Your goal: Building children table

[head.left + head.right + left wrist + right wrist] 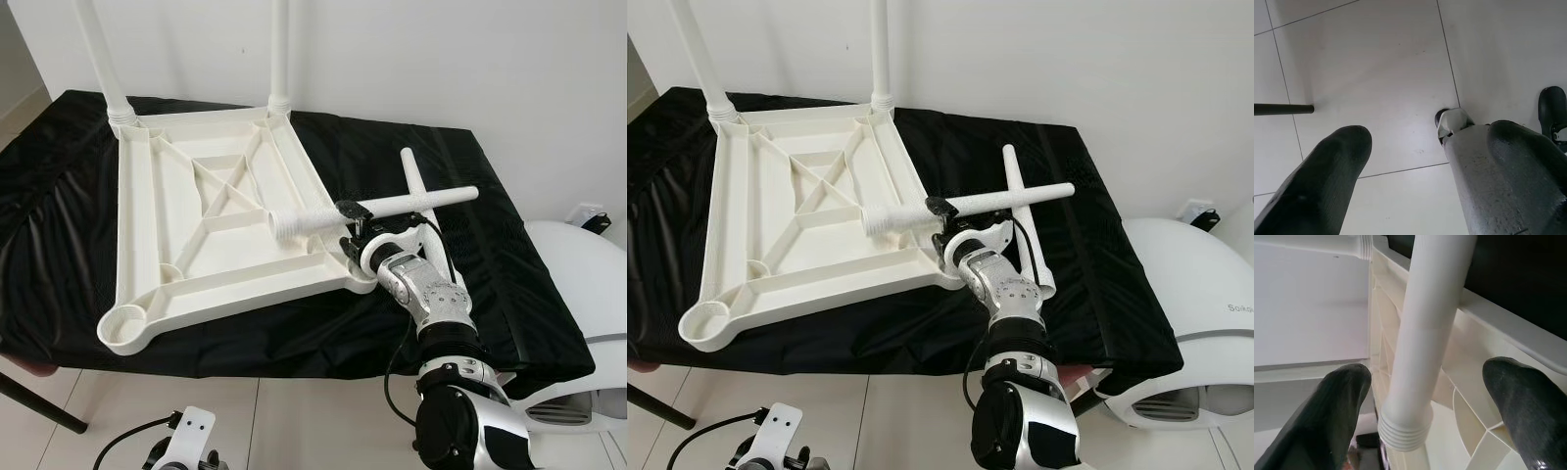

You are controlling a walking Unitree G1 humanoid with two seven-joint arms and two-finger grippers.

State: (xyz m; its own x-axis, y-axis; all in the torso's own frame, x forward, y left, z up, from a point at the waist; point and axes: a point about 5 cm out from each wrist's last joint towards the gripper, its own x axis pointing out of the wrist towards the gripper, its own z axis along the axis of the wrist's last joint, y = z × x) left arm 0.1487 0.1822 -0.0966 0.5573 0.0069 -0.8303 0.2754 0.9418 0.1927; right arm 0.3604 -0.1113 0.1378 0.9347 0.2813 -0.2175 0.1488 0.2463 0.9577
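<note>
White plastic tabletop (211, 230) lies underside-up on a black cloth (411, 176) covering a bench. Two legs are screwed in upright at its far corners: one at 11 o'clock (101, 59), one at 12 o'clock (280, 54). Near-left round corner socket (127, 325) is empty and sits close to the cloth's front edge.

Right gripper (349, 227) is at the tabletop's near-right corner, fingers spread on either side of a loose leg (377, 207) without pinching it; the wrist view shows gaps on both sides. This leg's threaded end (1403, 433) lies over the ribbed frame, and its shaft runs toward 3 o'clock. Another loose leg (428, 223) lies crossed under it on open cloth.

White rounded appliance (578, 294) stands at 4 o'clock beside the bench. Left gripper (1415, 181) hangs low over tiled floor (1376, 73), fingers apart, holding nothing.
</note>
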